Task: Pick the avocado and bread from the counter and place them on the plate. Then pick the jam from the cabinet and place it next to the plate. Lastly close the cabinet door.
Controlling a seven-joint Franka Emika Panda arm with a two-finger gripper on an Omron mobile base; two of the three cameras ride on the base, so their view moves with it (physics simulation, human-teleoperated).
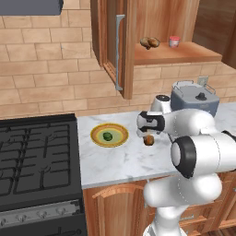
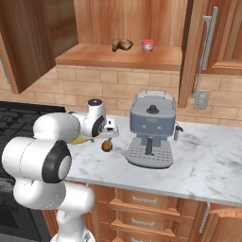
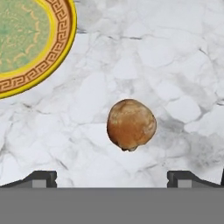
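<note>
Bread sits round between spread gripper tips; off-centre closing likely rolls it toward plate rim.

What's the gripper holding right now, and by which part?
Nothing. The gripper is open above the bread, which lies on the counter beside the plate.

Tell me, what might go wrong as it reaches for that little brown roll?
The bread is small and round, lying on smooth counter below the open gripper. If the fingers close off-centre, it could roll away instead of being caught. The avocado already sits mid-plate, so a bread dropped on it might bump it or roll off the shallow rim.
</note>
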